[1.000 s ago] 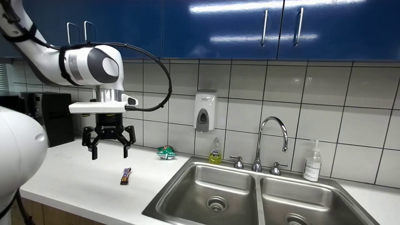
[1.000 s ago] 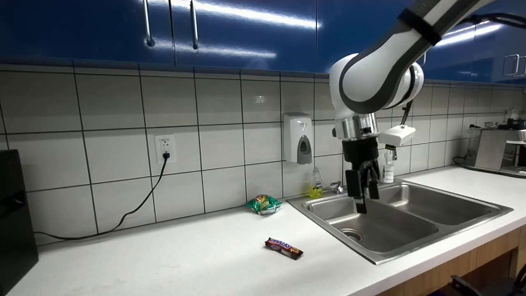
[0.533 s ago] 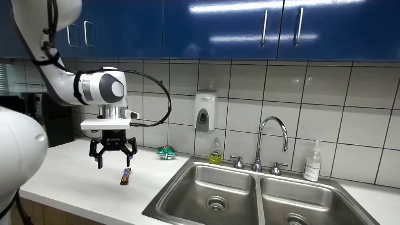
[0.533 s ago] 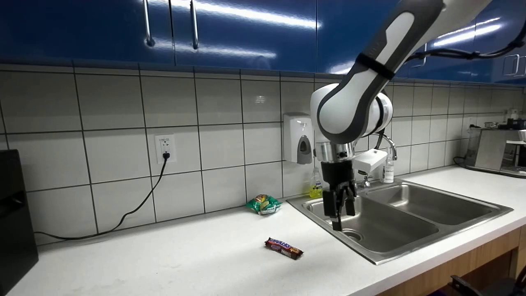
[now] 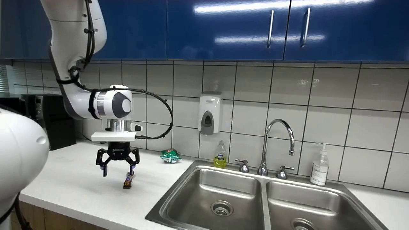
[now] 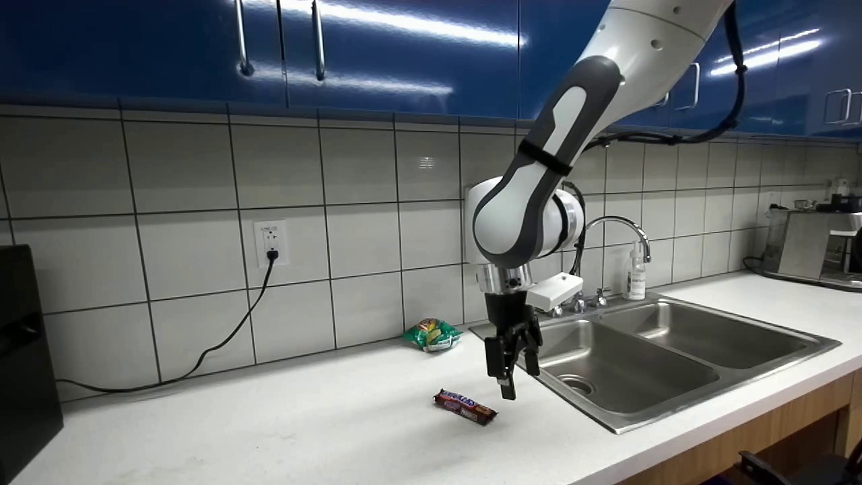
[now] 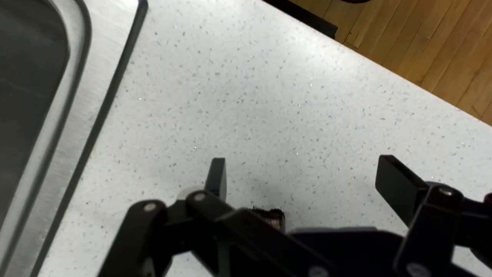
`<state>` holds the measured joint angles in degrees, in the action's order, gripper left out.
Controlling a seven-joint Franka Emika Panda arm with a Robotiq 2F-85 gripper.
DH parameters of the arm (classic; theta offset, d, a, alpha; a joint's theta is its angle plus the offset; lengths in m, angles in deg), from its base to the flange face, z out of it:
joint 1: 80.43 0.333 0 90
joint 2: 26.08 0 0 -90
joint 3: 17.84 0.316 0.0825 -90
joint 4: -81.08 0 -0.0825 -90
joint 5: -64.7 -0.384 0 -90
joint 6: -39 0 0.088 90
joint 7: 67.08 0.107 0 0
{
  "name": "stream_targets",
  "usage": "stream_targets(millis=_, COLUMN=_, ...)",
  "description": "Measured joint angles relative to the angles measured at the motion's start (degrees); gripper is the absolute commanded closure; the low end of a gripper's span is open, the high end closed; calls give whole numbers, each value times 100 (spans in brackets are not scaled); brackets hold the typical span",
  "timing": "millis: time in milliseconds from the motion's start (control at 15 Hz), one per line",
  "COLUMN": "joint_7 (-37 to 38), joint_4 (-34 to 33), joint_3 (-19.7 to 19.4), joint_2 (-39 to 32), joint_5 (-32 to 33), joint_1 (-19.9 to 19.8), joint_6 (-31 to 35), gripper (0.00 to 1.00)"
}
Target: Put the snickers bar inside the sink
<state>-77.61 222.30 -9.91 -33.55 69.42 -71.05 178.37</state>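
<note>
White countertop [image 6: 323, 417], snickers bar [image 6: 465, 407] near and below spread gripper [image 5: 118, 174]

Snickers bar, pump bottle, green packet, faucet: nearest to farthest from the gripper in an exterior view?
1. Snickers bar, on the counter
2. Green packet, near the wall
3. Faucet, back of the sink
4. Pump bottle, beyond the faucet

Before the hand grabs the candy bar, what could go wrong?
In the wrist view, one end of the candy bar shows nearer one finger of the open hand, so that finger might bump it. Only that end shows there, so the grip might be crooked and drop it.
</note>
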Motion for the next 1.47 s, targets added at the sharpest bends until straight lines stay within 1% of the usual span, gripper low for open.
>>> stream_targets(millis=267, joint_7=11, joint_4=-574, joint_3=-2, joint_2=-633, joint_5=40, joint_1=0, joint_6=68, gripper=0)
stream_targets(millis=600, joint_7=11, joint_4=-1130, joint_3=-16, joint_2=-1190, joint_5=56, joint_1=0, joint_6=119, gripper=0)
stream_targets(millis=867, joint_7=11, joint_4=-1458, joint_3=-16, joint_2=-1558, joint_5=56, joint_1=0, joint_6=213, gripper=0)
stream_targets(millis=1467, joint_7=10, joint_4=-2002, joint_3=6, joint_2=-2108, joint_5=56, joint_1=5, joint_6=405, gripper=0)
